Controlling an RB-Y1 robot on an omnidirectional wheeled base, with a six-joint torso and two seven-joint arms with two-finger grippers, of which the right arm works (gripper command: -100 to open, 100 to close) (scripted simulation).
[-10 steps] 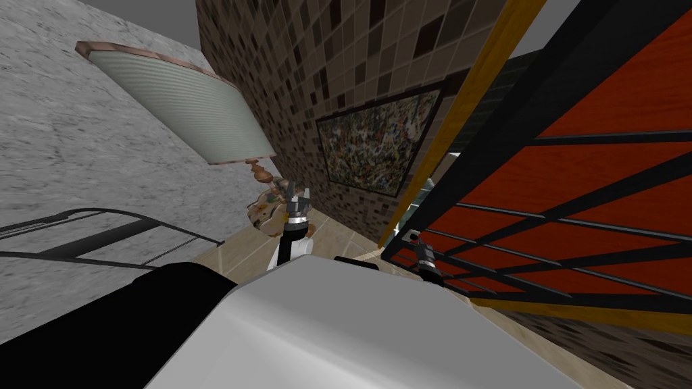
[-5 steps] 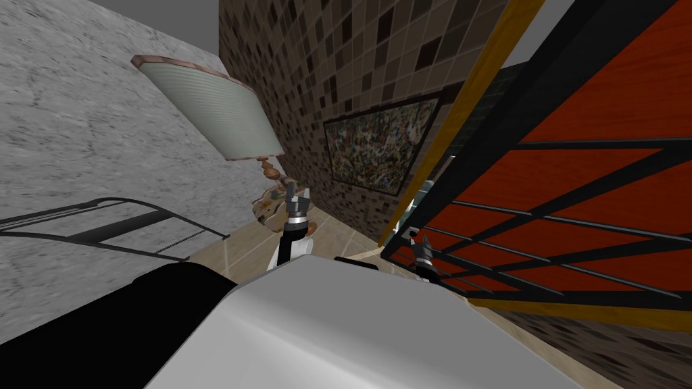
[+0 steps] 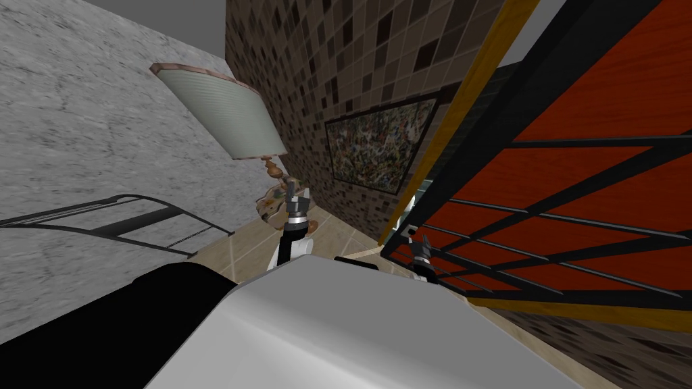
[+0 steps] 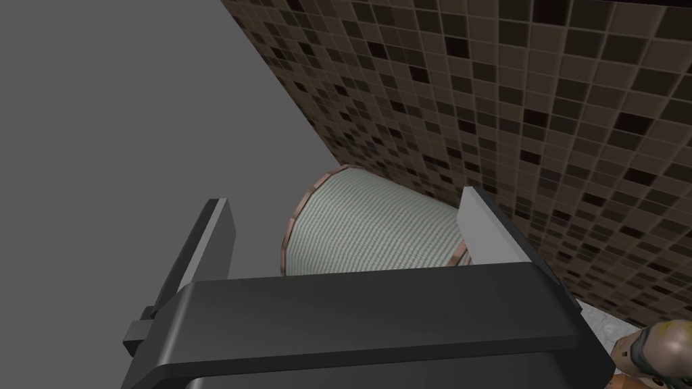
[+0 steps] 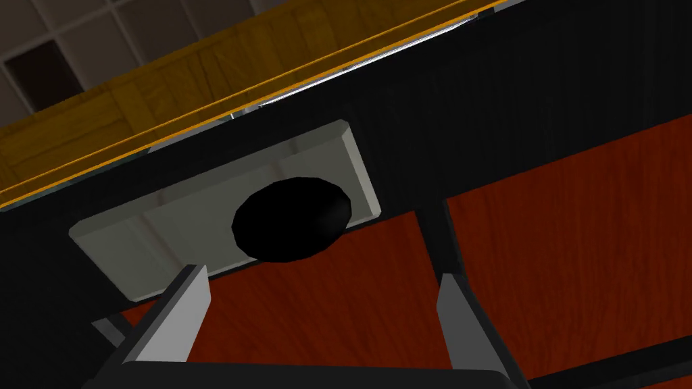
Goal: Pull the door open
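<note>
The door has red-orange panels in a black frame and stands swung partly out of its yellow door frame on my right. Its round black knob sits on a light grey plate near the door's edge. My right gripper is open just short of the knob, with its fingers to either side and nothing between them. In the head view the right gripper is low against the door's black bars. My left gripper is open and raised in front of the lamp.
A table lamp with a pale green shade and a mottled base stands ahead by the brown mosaic wall, which carries a framed picture. A black wire rack lies to my left. Beige floor tiles run along the wall.
My right gripper has opened and let go of the knob. The head view has swung, so the lamp and wall now sit further right in it.
</note>
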